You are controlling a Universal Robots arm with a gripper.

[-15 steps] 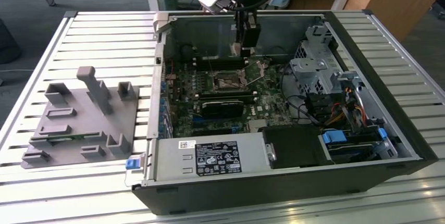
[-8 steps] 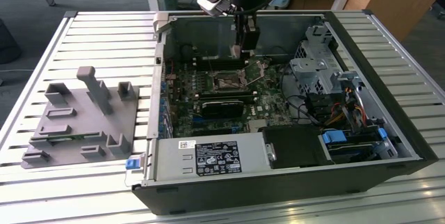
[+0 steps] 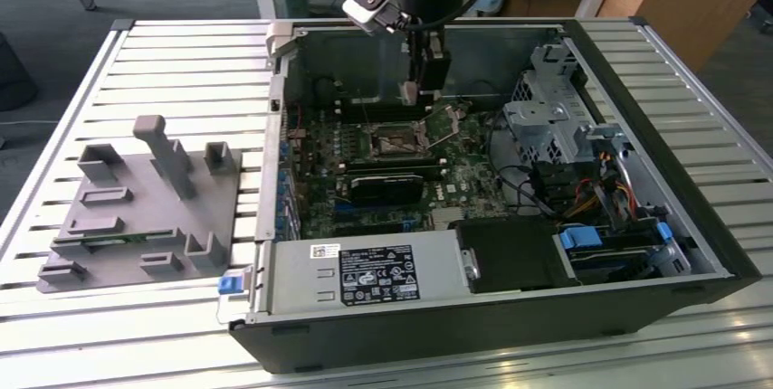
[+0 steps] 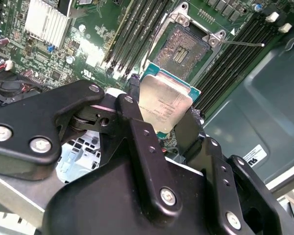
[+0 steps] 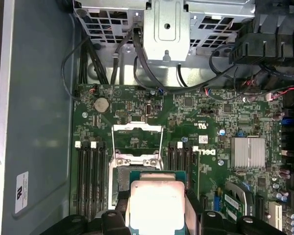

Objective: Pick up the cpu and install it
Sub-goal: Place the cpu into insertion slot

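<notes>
**Gripper holds the cpu over an open socket inside a computer case**

An open computer case (image 3: 712,226) lies on its side on a slatted metal table (image 3: 181,63). The robot arm reaches down into it from the far side. Its gripper (image 3: 418,92) hangs above the green motherboard (image 3: 459,194), towards the far wall of the case.

In the second wrist view, the two black fingers (image 4: 132,105) are closed against opposite edges of the cpu (image 4: 165,105). This is a small square chip with a silvery top and a thin teal-green rim. It is lifted clear of the board and not yet seated.

The move turns on where the socket (image 3: 396,143) lies. In the exterior view it sits below the gripper, a little nearer and slightly towards the exterior view's left. The chip looks roughly parallel to the board, so the remaining offset seems to be mostly downward with a small sideways shift.

The views show different things. The exterior view gives the height of the arm over the board, but the chip is too small to make out there. The first wrist view looks straight down. In it the socket's metal load plate (image 5: 137,128) is swung open, and the chip overlaps one edge of the socket, with memory slots (image 5: 90,176) on either side. The second wrist view shows the grip itself and the thin retention lever (image 4: 242,44) swung aside.

A grey tray (image 3: 121,217) of holder blocks sits well apart, on the exterior view's left.
</notes>
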